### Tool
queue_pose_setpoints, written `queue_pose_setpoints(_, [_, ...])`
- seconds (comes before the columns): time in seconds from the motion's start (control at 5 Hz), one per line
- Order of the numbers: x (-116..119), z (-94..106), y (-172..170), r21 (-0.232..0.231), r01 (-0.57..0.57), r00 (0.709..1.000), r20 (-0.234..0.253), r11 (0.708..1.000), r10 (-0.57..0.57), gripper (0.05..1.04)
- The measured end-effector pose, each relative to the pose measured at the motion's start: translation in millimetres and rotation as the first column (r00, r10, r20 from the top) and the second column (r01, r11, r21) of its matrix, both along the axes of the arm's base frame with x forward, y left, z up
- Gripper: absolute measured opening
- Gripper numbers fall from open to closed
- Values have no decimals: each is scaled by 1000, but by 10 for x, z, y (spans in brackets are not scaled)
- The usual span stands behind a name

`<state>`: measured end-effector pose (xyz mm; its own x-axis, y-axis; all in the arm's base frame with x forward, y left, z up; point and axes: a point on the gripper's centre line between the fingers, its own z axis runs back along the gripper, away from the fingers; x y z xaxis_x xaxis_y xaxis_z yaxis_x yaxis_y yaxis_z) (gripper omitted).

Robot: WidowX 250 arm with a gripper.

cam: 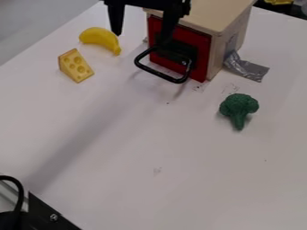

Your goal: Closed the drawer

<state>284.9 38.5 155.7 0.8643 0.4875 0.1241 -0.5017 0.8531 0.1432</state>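
The black gripper [140, 39] hangs at the top of the view with its two fingers spread wide apart and nothing held between them. Its right finger overlaps the red drawer front [203, 56], while the left one is over the table beside the box. The drawer belongs to a pale wooden box [221, 15], and its front looks about flush with the box. A black loop handle [157, 74] sticks out from the drawer front toward the camera. Part of the drawer's upper left is hidden behind the gripper.
A yellow banana [99, 37] and a cheese wedge [75, 66] lie left of the box. Silver tape [249, 69] runs from its right side onto the white table [180, 188]. Green broccoli [239, 108] lies front right. A black metal bracket [48, 214] occupies the lower left corner.
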Motion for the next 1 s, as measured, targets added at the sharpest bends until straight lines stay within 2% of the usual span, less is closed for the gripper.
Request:
queue_pose_setpoints(0.4, [158,145,235,-91,-80,997,-14,993,80,998])
queue_pose_setpoints(0.6, [146,185,327,-109,-123,992,-29,986,121,998])
queue_pose_setpoints(1.0, [139,193,359,-109,-134,991,-29,985,132,998])
